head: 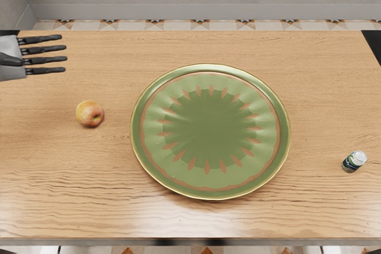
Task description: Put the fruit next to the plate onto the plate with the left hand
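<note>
Head view: my left hand [27, 56], fingers straight and empty, is at the wooden table's [190, 218] far-left corner. The round red-yellow apple [90, 113] lies nearer me, slightly right.

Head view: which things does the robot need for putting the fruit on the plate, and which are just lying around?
Needed for the job: apple; green plate; left hand, open, far left.
Just lying around: small bottle, far right.
</note>
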`<state>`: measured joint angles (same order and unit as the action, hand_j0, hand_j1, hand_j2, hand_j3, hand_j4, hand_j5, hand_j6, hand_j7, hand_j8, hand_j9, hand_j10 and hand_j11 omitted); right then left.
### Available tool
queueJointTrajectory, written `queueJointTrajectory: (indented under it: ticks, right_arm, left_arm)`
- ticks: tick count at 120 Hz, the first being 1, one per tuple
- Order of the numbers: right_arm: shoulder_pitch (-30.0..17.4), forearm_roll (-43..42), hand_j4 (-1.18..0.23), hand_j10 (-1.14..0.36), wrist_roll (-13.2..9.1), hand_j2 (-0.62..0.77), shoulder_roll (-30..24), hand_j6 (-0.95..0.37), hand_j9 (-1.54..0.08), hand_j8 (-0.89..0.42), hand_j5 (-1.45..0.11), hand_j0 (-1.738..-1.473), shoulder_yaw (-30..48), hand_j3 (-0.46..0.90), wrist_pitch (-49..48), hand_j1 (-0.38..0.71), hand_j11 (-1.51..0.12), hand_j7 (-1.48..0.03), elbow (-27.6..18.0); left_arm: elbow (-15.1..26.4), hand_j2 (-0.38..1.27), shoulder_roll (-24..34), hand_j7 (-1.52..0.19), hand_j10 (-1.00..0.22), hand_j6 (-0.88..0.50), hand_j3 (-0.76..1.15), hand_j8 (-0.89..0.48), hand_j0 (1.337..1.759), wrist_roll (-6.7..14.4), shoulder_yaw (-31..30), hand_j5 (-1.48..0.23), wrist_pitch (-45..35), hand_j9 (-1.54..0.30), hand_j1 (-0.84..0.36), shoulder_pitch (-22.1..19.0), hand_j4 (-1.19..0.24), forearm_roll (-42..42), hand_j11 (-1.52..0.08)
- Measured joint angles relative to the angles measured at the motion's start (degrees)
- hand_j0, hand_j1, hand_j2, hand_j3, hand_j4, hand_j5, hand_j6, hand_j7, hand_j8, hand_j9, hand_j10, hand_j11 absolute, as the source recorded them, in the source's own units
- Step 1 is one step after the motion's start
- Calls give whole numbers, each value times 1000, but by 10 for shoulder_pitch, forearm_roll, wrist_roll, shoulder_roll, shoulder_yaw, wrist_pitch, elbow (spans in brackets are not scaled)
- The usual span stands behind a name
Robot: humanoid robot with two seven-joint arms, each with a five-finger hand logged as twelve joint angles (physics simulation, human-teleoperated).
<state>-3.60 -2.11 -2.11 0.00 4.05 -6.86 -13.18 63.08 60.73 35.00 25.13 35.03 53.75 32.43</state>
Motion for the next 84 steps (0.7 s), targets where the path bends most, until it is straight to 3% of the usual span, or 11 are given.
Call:
queueJointTrajectory:
  ticks: [16,22,38,48,54,62,72,84]
  right_arm:
    - [0,0,-15,-15,0,-3,0,-15,-20,-15,-20,-1658,1,0,0,-331,-20,-20,-1]
    - [0,0,-15,-15,0,-3,0,-15,-20,-15,-20,-1658,1,0,0,-331,-20,-20,-1]
    - [0,0,-15,-15,0,-3,0,-15,-20,-15,-20,-1658,0,0,-1,-331,-20,-20,-2]
    - [0,0,-15,-15,0,-3,0,-15,-20,-15,-20,-1658,1,0,-1,-331,-20,-20,-2]
    - [0,0,-15,-15,0,-3,0,-15,-20,-15,-20,-1658,0,0,-1,-331,-20,-20,-2]
    - [0,0,-15,-15,0,-3,0,-15,-20,-15,-20,-1658,1,0,-1,-331,-20,-20,-2]
    - [0,0,-15,-15,0,-3,0,-15,-20,-15,-20,-1658,0,0,-1,-331,-20,-20,-2]
    - [0,0,-15,-15,0,-3,0,-15,-20,-15,-20,-1658,0,0,-1,-331,-20,-20,-2]
  left_arm:
    - [2,1,0,-10,-4,-2,0,-2,1658,0,0,-10,0,-11,338,3,-3,-5,-11]
    - [1,1,-26,-11,-4,-2,0,-2,1658,0,2,-11,0,-11,338,15,-3,-41,-11]
    - [3,2,-38,-21,-12,-11,0,-11,1658,0,6,-20,0,-21,329,83,-11,-208,-21]
    - [7,3,-112,-23,-16,-15,0,-15,1658,0,5,-23,0,-23,327,87,-15,-349,-23]
    - [11,2,-125,-22,-16,-15,0,-15,1658,0,2,-21,0,-22,328,93,-16,-425,-22]
    - [47,2,-118,-20,-15,-15,0,-15,1658,0,-9,-20,-10,-20,330,101,-15,-501,-20]
    - [114,3,-117,-25,-20,-20,0,-20,1658,0,-25,-25,-87,-25,326,123,-20,-578,-25]
    - [156,6,-154,-36,-29,-30,0,-30,1658,0,-41,-36,-205,-36,316,131,-29,-671,-36]
